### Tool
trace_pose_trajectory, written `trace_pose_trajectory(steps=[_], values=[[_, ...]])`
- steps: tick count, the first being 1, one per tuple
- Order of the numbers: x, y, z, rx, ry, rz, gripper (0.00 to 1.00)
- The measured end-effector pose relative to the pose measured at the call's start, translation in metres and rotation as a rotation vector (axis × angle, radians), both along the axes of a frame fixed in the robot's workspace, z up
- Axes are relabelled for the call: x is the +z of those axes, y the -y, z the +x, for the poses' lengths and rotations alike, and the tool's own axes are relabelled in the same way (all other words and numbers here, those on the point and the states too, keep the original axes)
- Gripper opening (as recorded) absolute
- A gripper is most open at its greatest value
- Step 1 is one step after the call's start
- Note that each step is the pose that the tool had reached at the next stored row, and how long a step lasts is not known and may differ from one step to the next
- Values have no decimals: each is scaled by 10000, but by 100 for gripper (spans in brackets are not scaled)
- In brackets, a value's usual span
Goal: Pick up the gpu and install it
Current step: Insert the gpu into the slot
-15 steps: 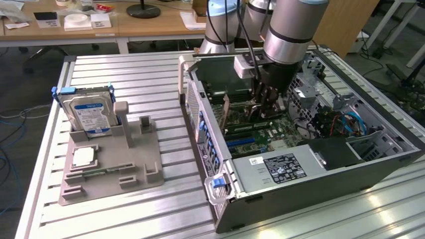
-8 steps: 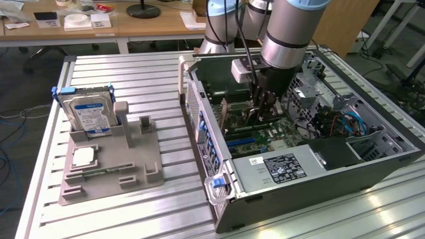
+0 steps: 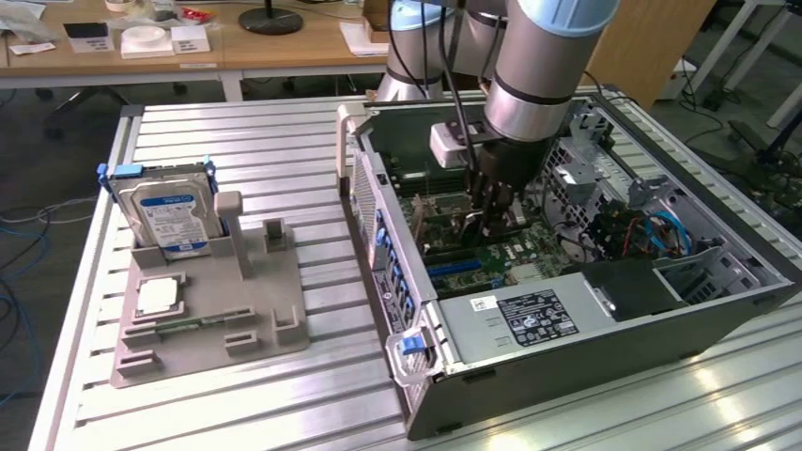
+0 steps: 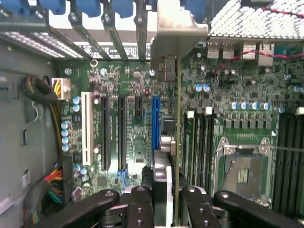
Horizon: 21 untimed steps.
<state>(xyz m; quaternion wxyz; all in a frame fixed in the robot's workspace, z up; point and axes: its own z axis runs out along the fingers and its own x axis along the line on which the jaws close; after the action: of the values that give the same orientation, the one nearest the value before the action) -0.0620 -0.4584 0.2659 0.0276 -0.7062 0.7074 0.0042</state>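
We saw the gripper (image 4: pixel 164 199) clamped on the top edge of the gpu (image 4: pixel 176 118), holding the card on edge so that it hung straight below the fingers (image 4: pixel 142 204), over the motherboard (image 4: pixel 128 128). Just beside the card lay the blue slot (image 4: pixel 155 123), with the card's silvery bracket (image 4: pixel 178 28) beyond the fingers against the rear openings of the computer case (image 3: pixel 701 310), which suggested seating was under way. Well apart, outside the case, the hard drive (image 3: pixel 169 211) stood in its grey holder (image 3: pixel 213 319).
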Motion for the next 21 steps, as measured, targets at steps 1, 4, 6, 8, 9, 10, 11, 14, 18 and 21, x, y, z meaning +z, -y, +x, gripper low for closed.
trace_pose_trajectory(steps=[1, 4, 6, 8, 9, 10, 11, 14, 18, 21], values=[[-17, 0, -1, 1, -1, -1, 28], [-62, 16, -1, 2, -2, -2, 28], [-90, 20, -3, -1, -1, 0, 28], [-114, 20, -10, 1, -3, 1, 28], [-125, 20, -13, 1, -4, 2, 28], [-135, 21, -14, 2, -5, 1, 28], [-145, 27, -14, 2, -5, 0, 28], [-172, 41, -18, -2, -6, 1, 28], [-184, 42, -48, 0, -6, 0, 28], [-194, 64, -49, 2, -6, 1, 28]])
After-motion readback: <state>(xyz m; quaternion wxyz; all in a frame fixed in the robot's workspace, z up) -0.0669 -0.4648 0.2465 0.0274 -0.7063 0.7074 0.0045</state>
